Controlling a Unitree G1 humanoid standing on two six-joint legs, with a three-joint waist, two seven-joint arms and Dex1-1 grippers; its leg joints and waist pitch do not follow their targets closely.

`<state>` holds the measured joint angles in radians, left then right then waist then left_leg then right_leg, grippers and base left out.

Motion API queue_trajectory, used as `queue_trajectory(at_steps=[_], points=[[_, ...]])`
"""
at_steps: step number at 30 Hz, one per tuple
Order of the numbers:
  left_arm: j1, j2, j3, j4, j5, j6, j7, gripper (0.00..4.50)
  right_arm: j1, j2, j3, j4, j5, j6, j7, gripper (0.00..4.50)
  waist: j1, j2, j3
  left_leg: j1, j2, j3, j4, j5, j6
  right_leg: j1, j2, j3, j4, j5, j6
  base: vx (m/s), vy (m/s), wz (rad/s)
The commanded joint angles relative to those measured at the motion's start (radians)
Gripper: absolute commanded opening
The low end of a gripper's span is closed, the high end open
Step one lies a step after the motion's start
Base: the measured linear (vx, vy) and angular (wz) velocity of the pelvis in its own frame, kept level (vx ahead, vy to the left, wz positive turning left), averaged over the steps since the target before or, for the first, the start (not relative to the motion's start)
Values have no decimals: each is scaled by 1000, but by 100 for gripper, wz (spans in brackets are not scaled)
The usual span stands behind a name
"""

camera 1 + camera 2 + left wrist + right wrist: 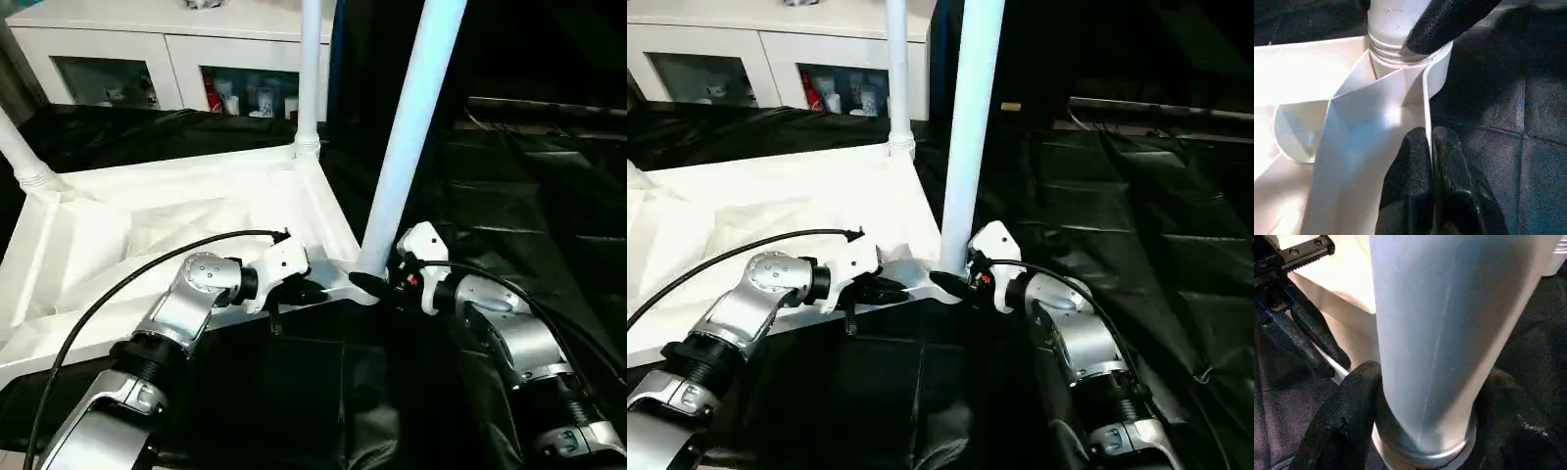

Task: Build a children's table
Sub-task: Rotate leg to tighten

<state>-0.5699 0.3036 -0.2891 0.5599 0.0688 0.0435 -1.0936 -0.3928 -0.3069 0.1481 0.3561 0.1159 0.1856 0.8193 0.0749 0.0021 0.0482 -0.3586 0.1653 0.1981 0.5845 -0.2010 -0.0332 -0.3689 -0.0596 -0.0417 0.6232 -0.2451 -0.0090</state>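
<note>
Right gripper (377, 284) straddles the base of the near leg (407, 147) — leg upright in its corner socket (1400, 56); left gripper (1430, 161) pinches the tabletop rim (1426, 105) alongside

The children's table (147, 225) is plain white, top and legs alike; the nearest leg (411, 137) has a pale bluish cast. Under it the work table (529, 196) wears a glossy black cover. Both forearms are silver with black cables, and the 2 grippers have black fingers (1415, 176). The cabinet (147, 49) behind is white, holding what might be red-and-white bottles.
</note>
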Motion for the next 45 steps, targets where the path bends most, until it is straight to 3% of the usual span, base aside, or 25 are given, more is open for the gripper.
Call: queue_trajectory(at_steps=[1,5,14,24,32,35,38,39,41,43,45], points=[[25,-17,-6,-10,-34,-2,-15,0,21,12,36,19,1,24,31,321,2,-16,-54,5,75,-33,-58,-59,95,39,-100,52,-63,52,-266,0,0,0],[23,-15,-5,-7,-34,-2,-17,0,14,8,38,37,-25,3,-1,363,4,-14,-54,7,76,-33,-57,-59,91,37,-100,52,-64,53,-269,0,0,0],[17,-12,-2,-2,-33,-4,-19,0,-4,18,27,68,-30,-15,-16,363,4,-15,-55,5,74,-33,-56,-62,89,39,-100,53,-62,57,-269,0,0,0],[20,-7,-2,-3,-33,-2,-26,0,-3,29,7,75,1,-24,0,277,5,-12,-56,6,75,-33,-55,-55,94,39,-100,52,-60,70,-275,0,0,0],[25,-3,-7,-6,-34,2,-40,0,11,30,14,67,4,-28,13,272,6,-10,-57,6,75,-33,-55,-55,93,39,-99,51,-59,75,-276,0,0,0],[17,-12,-12,8,-8,20,5,0,21,61,-2,75,-10,-26,-69,272,5,-12,-55,6,75,-33,-56,-62,89,38,-100,52,-60,64,-276,0,0,0],[4,-54,-13,33,18,41,86,0,14,125,-47,107,-16,-10,-216,272,0,-10,-50,10,77,-34,-62,-105,61,32,-101,53,-71,-20,-269,0,0,0],[-3,-82,-18,46,32,53,127,0,7,158,-66,124,-22,-5,-292,272,-2,-10,-47,12,76,-36,-66,-139,35,32,-103,54,-78,-93,-256,0,0,0],[-14,-115,-26,64,50,65,179,0,-4,196,-93,147,-23,4,-382,271,-5,-9,-47,14,77,-35,-67,-146,28,30,-102,55,-79,-107,-252,0,0,0],[-22,-137,-30,76,62,74,214,0,-12,222,-111,162,-24,10,-442,270,-10,-8,-45,16,77,-40,-73,-185,-3,29,-103,56,-85,-169,-236,0,0,0],[-44,-204,-44,108,86,91,300,0,-36,285,-142,202,-33,-2,-582,270,-11,-5,-45,22,76,-36,-71,-192,-9,21,-102,60,-89,-163,-231,0,0,0]])
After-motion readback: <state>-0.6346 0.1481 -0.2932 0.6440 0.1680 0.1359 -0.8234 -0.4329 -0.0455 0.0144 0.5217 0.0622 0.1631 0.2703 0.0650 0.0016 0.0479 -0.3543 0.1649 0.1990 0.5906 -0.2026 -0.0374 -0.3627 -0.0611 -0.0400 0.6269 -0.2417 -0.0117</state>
